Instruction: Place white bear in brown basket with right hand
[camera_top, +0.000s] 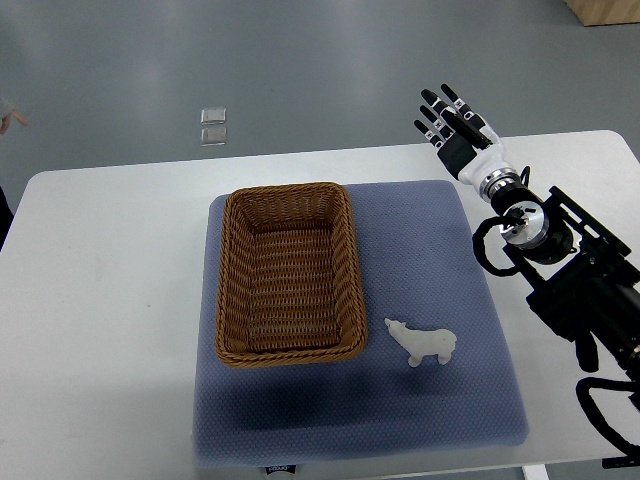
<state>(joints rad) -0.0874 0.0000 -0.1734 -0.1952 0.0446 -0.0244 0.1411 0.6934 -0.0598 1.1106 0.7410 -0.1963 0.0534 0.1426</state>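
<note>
Nearest to the camera lies the blue mat (440, 400), spread over the middle of the white surface (100, 300) and reaching its near edge. On this mat, toward its near right part, the white bear (423, 343) lies on its side, just beside the near right corner of the brown basket (288, 273) but not touching it. The basket stands on the left half of the mat and holds nothing. My right hand (455, 128) is above the far edge of the surface, well apart from the bear, with fingers (432, 101) stretched out straight and holding nothing. My right arm comes in along the right edge of the surface.
</note>
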